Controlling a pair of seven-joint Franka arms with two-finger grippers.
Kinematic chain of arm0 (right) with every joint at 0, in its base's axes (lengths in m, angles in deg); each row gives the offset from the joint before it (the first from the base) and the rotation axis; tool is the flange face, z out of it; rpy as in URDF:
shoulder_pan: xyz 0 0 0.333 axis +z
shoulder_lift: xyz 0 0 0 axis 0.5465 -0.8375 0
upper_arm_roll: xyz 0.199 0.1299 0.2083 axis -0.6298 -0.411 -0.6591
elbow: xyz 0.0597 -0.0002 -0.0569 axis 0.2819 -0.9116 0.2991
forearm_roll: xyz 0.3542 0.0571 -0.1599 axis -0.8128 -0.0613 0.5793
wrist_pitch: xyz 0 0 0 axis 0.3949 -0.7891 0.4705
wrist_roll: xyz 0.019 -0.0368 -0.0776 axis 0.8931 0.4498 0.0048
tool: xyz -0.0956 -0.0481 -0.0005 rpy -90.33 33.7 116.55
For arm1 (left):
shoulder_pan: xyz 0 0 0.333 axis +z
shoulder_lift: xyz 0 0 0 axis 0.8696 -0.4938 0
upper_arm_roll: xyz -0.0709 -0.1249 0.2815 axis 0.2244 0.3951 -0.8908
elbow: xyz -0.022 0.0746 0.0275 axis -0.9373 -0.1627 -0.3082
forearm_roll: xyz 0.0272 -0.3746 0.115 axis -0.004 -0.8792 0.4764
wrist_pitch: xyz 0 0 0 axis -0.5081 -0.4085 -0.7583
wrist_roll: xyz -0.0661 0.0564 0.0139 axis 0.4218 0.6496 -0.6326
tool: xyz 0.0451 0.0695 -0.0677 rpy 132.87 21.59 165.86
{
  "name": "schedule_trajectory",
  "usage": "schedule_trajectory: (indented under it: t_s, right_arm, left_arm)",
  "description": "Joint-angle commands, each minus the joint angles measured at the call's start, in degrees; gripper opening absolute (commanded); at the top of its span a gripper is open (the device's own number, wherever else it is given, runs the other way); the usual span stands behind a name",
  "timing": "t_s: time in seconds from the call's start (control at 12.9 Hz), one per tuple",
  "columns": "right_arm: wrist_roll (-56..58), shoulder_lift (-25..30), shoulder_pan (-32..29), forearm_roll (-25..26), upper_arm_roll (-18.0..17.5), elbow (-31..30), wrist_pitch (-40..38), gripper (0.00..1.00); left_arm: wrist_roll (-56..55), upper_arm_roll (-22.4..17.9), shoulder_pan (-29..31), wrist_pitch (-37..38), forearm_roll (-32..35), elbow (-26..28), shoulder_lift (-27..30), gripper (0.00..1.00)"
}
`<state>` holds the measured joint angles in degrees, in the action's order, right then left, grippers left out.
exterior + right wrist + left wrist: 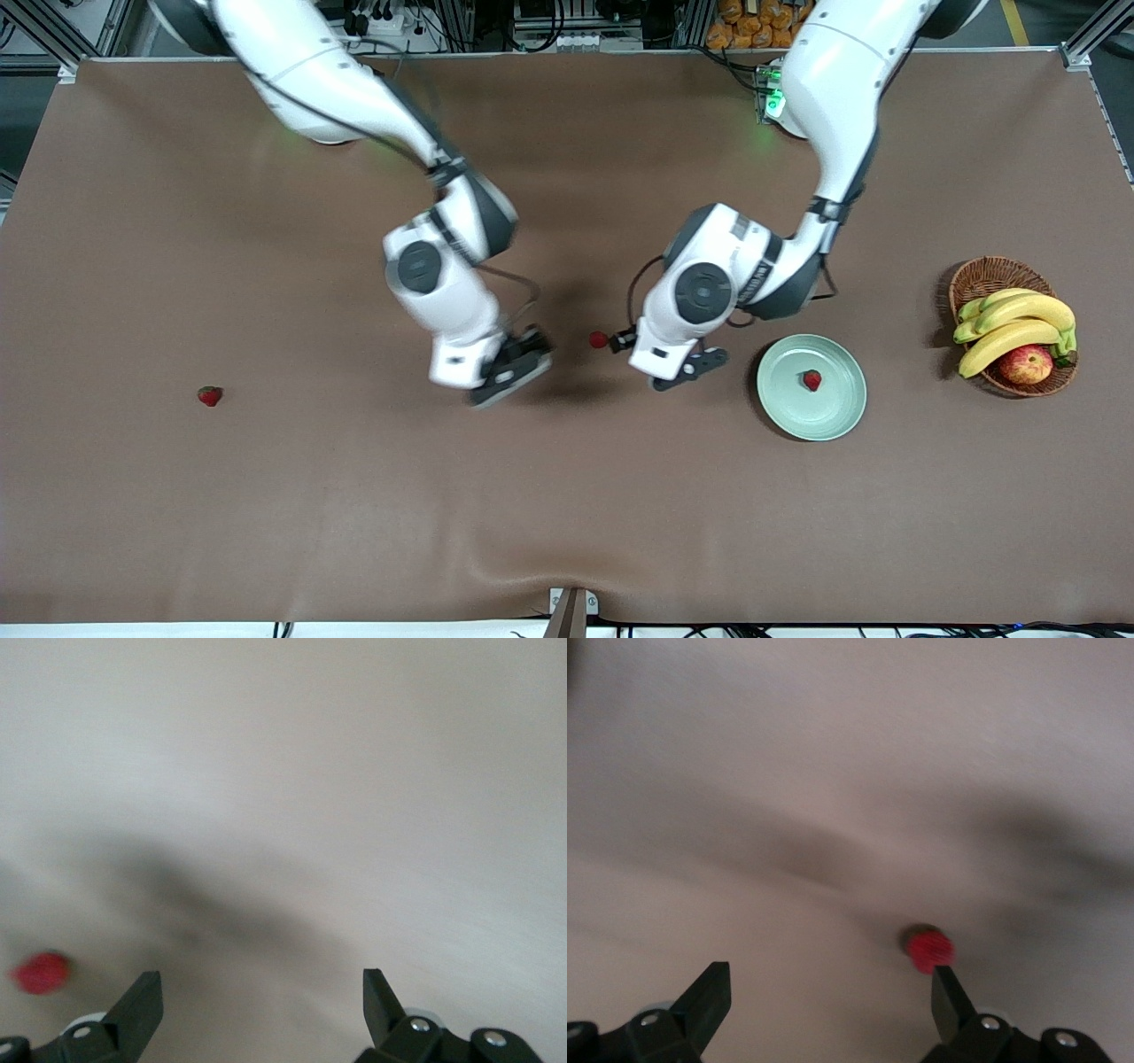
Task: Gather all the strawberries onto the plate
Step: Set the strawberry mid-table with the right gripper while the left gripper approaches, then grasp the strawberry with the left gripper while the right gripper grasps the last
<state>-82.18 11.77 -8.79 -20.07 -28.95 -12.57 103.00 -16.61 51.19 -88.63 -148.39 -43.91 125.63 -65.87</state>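
Note:
One strawberry [811, 380] lies in the pale green plate [837, 406]. A second strawberry [599, 338] rests on the brown cloth between the two grippers. My left gripper [666, 365] hangs open low over the cloth beside it. In the left wrist view this strawberry [928, 950] sits just outside one fingertip [946, 997], with nothing between the jaws of the left gripper [831, 992]. A third strawberry [209, 395] lies toward the right arm's end of the table. My right gripper [512, 368] is open and empty over bare cloth; the right wrist view has the middle strawberry [40, 973] off to one side of the gripper [263, 992].
A brown wicker basket [974, 279] with bananas [1014, 323] and a red-yellow apple [1026, 364] stands at the left arm's end of the table, beside the plate. The brown cloth [567, 496] covers the whole table.

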Motion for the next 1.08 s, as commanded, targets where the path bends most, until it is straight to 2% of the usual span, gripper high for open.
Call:
schedule_trajectory:
  t_s: [0.0, 0.39, 0.62, 0.77, 0.85, 1.0]
  right_arm:
    - [0.3, 4.8, -10.2, 0.7, -1.3, -6.6, -3.2, 1.0]
    - [4.8, 4.2, -27.8, 1.4, -0.9, -6.6, -7.3, 1.0]
    - [4.8, 3.8, -33.3, 8.1, 1.3, -6.6, -10.3, 1.0]
    - [4.8, 4.2, -36.1, 9.0, 1.5, -6.6, -14.7, 1.0]
    - [5.2, 4.1, -37.6, 9.8, 2.2, -6.6, -16.2, 1.0]
    - [7.6, 2.9, -40.6, 11.1, 2.2, -6.1, -16.2, 1.0]
  left_arm:
    - [-4.0, -0.7, -2.6, -3.5, -0.4, -4.6, -4.4, 1.0]
    - [-11.0, -1.7, -7.5, -10.1, 0.2, -4.6, -8.0, 1.0]
    - [-14.1, -2.4, -8.8, -10.6, 3.1, -4.2, -8.7, 1.0]
    - [-14.5, -2.4, -8.7, -10.6, 3.4, -4.0, -9.0, 1.0]
    - [-14.5, -2.4, -8.7, -10.7, 3.4, -4.0, -9.1, 0.98]
    - [-14.4, -2.6, -8.6, -10.6, 3.6, -4.0, -9.6, 0.85]
